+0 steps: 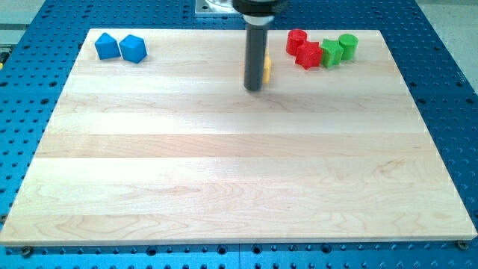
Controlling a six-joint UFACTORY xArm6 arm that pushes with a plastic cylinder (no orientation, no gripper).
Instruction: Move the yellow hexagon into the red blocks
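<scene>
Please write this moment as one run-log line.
my tip beside yellow block, left side | red blocks to right, together | yellow block mostly hidden

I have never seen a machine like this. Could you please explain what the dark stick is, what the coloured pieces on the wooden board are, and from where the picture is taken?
There is one picture, from a single camera looking down at a slant on a wooden board; where it is mounted is not recorded. The dark stick is the rod of a robot arm. It holds nothing; it only pushes blocks by sliding its tip along the board. Just behind the rod, on the view's right, a yellow block peeks out, mostly hidden, so its shape cannot be told. At the view's top right lie a red cylinder and a red star-like block, then two green blocks beside them. At the top left sit two blue blocks.
</scene>
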